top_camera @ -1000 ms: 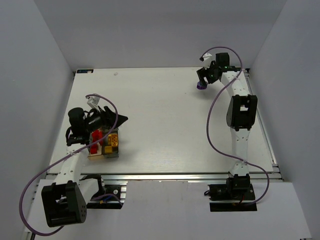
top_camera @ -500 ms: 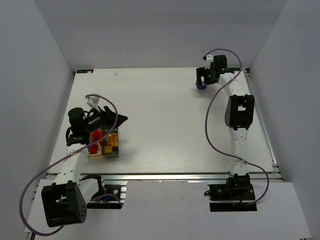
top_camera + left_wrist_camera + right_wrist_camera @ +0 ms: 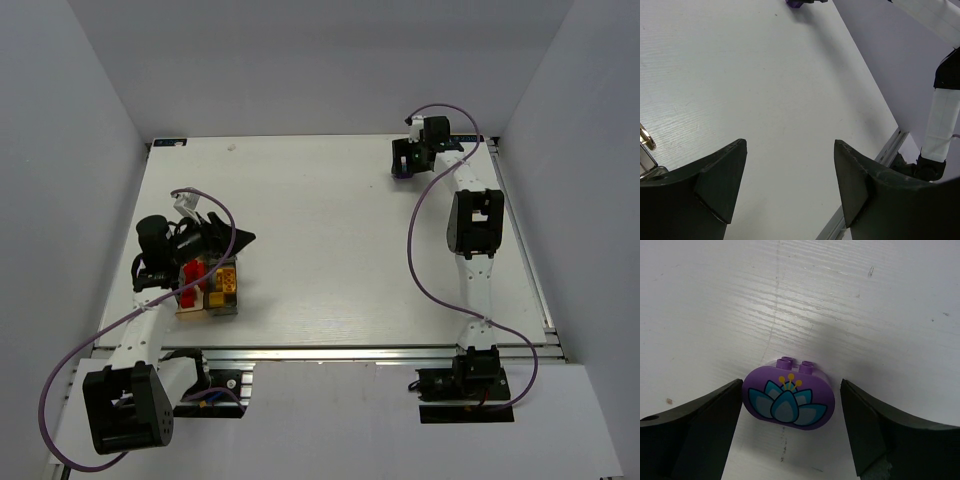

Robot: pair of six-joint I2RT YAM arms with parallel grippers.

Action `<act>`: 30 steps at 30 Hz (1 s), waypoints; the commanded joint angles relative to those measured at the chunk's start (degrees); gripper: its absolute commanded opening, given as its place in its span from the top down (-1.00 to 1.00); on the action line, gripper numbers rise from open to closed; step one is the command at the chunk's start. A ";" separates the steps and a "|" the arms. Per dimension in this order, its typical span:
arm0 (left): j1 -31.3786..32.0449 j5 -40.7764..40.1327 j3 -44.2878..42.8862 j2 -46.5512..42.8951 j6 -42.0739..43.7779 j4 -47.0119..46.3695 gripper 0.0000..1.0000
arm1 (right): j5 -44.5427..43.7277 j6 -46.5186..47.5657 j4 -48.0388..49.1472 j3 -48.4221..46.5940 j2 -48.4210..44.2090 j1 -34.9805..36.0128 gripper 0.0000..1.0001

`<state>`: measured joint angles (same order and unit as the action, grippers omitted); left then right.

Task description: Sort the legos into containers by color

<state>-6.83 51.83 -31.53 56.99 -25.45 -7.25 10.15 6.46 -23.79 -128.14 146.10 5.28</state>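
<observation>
While hovering at the far right corner of the desk, straddles a purple lotus-print lego with the right end effector, fingers spread wide and clamped on nothing. Lies print-up on the bare desk, long axis running finger to finger, studs pointing away from the wrist; just beside one finger, a clear gap to the other. Calls, by the look of it, for little more than a squeeze across the rounded ends. At the near left, nothing between the spread fingers of the left end effector, near the containers already holding red and yellow legos. Between brick and containers, well apart, a diagonal of open desk with nothing in the way. Tighter on the far and right sides, with both walls near.
</observation>
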 commanded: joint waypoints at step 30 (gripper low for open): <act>12.88 3.46 -8.38 9.27 -15.84 0.05 -0.95 | 64.38 84.30 -38.59 39.44 -44.93 5.35 0.95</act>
<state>2.61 55.99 -38.46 66.06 -38.98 -9.32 66.74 67.42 -46.72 -91.96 101.71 8.58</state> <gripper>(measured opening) 0.969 0.703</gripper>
